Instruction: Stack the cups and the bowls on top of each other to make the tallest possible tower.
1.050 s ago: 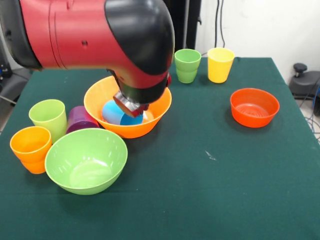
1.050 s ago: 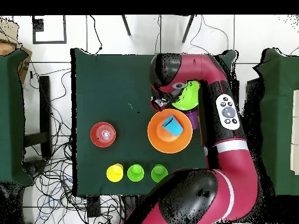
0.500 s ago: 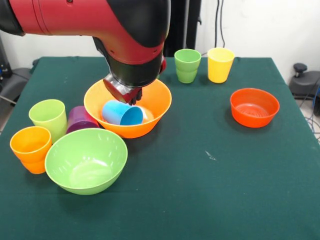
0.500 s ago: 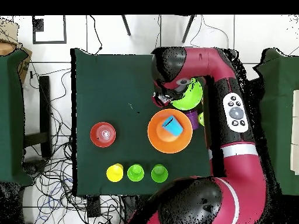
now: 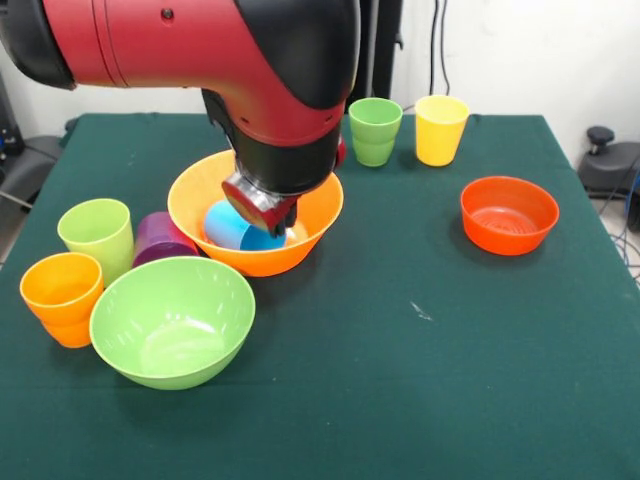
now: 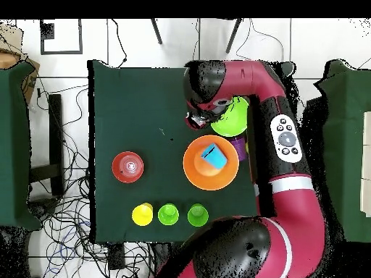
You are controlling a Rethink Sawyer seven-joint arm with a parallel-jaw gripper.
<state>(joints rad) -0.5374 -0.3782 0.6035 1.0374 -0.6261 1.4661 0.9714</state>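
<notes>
Blue cup (image 5: 235,228) on its side inside the large orange bowl (image 5: 300,245), mouth turned toward the front camera, resting against the bowl's curved floor, near the left middle of the counter (image 5: 420,380). Probably lies that way because a tapered tumbler on a sloped wall tips and rolls rather than standing. On the front camera's side of the bowl, the gripper (image 5: 262,205), hanging in the air outside the rim and not over the cup; cannot tell whether spread or closed, since the wrist hides the tips. Seems poised there to take the cup or set it upright. Just in front of the orange bowl, the large lime-green bowl (image 5: 170,310), upright and empty. Beside that, crowded together: purple cup (image 5: 160,238), lime cup (image 5: 96,235), orange cup (image 5: 62,295), the purple one looking tipped. Well apart at the far edge, darker green cup (image 5: 375,130) and yellow cup (image 5: 440,128), both upright, side by side. Off to the right, alone, the small red-orange bowl (image 5: 508,213). No tower yet beyond cup-in-bowl. Calls for a careful grip next: a smooth rounded cup on its side slips easily, and a slanted one makes a poor base.
</notes>
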